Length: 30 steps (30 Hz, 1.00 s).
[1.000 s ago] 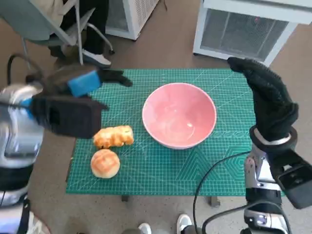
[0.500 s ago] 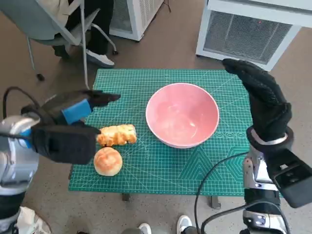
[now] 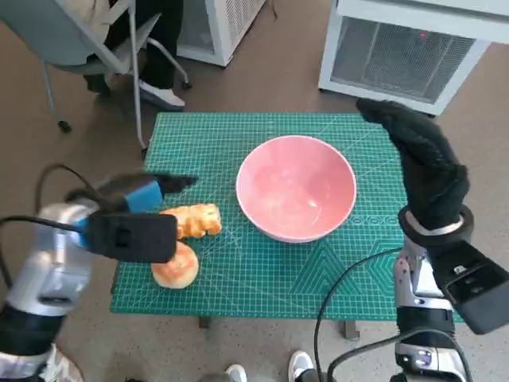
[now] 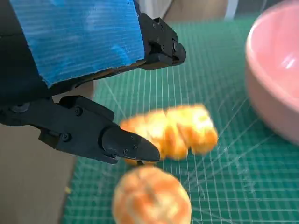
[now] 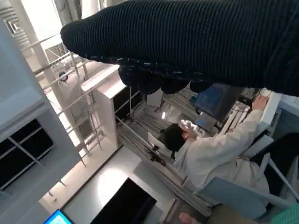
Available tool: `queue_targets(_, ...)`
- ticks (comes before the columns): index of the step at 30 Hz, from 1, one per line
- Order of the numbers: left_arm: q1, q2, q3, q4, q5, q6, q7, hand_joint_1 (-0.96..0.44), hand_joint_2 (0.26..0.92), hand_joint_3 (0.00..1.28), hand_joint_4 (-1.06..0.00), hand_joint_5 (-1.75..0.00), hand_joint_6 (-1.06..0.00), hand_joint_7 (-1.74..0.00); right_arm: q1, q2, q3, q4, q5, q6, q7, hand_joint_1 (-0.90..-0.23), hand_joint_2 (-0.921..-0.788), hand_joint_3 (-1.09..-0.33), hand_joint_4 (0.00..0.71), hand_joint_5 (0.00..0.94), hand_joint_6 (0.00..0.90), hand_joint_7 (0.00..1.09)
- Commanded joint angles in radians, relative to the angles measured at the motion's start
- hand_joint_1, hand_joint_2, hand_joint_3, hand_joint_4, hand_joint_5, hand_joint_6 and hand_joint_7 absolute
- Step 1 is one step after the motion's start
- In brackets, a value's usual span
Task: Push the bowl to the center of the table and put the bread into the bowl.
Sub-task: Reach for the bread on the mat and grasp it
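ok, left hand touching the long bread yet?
Cannot tell. In the left wrist view a fingertip of the left hand overlaps the long bread, no plain contact or gap; the head view hides it.

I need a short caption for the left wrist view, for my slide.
Left hand open above the long bread and round bun, with the pink bowl beside them on the green mat.

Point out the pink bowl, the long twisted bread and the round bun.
pink bowl [image 3: 296, 187]: head view, inside bottom.
long twisted bread [image 4: 175, 129]: left wrist view, middle of its crust.
round bun [image 4: 152, 197]: left wrist view, top of its crust.
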Motion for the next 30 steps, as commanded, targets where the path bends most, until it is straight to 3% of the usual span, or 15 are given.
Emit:
queue_targets(1, -0.049, -0.050, -0.043, 0.104, 0.043, -0.008, 0.051, -0.47, 0.847, 0.00, -0.19, 0.00, -0.26, 0.00, 0.003, -0.005, -0.003, 0.021, 0.004, -0.005, 0.014, -0.578, -0.921, -0.739, 0.261, 0.002, 0.044, 0.60)
queue_targets(10, -0.103, -0.141, -0.100, 0.306, 0.082, -0.009, 0.125, -0.46, 0.859, 0.00, -0.18, 0.00, -0.26, 0.00, 0.012, -0.012, -0.005, 0.010, 0.000, -0.005, 0.013, -0.578, -0.921, -0.741, 0.260, 0.001, 0.039, 0.61)
queue_targets(15, -0.117, -0.180, -0.120, 0.389, 0.091, -0.011, 0.171, -0.44, 0.869, 0.01, -0.21, -0.02, -0.31, -0.03, 0.019, -0.011, -0.004, 0.001, -0.003, -0.006, 0.010, -0.576, -0.921, -0.743, 0.260, 0.001, 0.035, 0.61)
queue_targets(18, -0.116, -0.201, -0.127, 0.433, 0.096, -0.026, 0.216, -0.38, 0.885, 0.01, -0.35, -0.03, -0.40, -0.05, 0.022, -0.011, -0.004, -0.006, -0.005, -0.004, 0.007, -0.575, -0.921, -0.745, 0.259, 0.000, 0.030, 0.62)
queue_targets(21, -0.108, -0.210, -0.132, 0.468, 0.102, -0.060, 0.270, -0.26, 0.902, 0.01, -0.67, -0.11, -0.60, -0.12, 0.022, -0.010, -0.003, -0.006, -0.003, -0.002, 0.007, -0.575, -0.921, -0.747, 0.258, 0.000, 0.024, 0.62)
queue_targets(22, -0.103, -0.211, -0.132, 0.480, 0.102, -0.079, 0.295, -0.24, 0.905, 0.01, -0.71, -0.13, -0.63, -0.14, 0.023, -0.009, -0.003, -0.008, -0.003, -0.001, 0.007, -0.575, -0.921, -0.747, 0.258, 0.000, 0.024, 0.62)
queue_targets(23, -0.101, -0.211, -0.132, 0.490, 0.102, -0.093, 0.312, -0.16, 0.911, 0.04, -0.71, -0.52, -0.60, -0.52, 0.023, -0.009, -0.003, -0.008, -0.003, 0.000, 0.007, -0.575, -0.921, -0.747, 0.258, 0.000, 0.022, 0.63)
queue_targets(24, -0.097, -0.211, -0.130, 0.499, 0.101, -0.111, 0.334, -0.10, 0.914, 0.08, -0.69, -0.79, -0.56, -0.77, 0.024, -0.009, -0.003, -0.009, -0.003, 0.000, 0.007, -0.575, -0.921, -0.747, 0.258, 0.000, 0.021, 0.63)
queue_targets(27, -0.089, -0.203, -0.127, 0.518, 0.097, -0.162, 0.385, -0.03, 0.917, 0.09, -0.66, -1.13, -0.61, -0.98, 0.025, -0.008, -0.002, -0.011, -0.005, 0.001, 0.005, -0.582, -0.921, -0.747, 0.258, 0.000, 0.018, 0.63)
queue_targets(30, -0.088, -0.187, -0.121, 0.519, 0.090, -0.198, 0.403, -0.01, 0.918, 0.07, -0.66, -1.20, -0.64, -1.03, 0.027, -0.007, 0.000, -0.016, -0.008, 0.003, 0.003, -0.586, -0.921, -0.746, 0.258, 0.000, 0.016, 0.64)
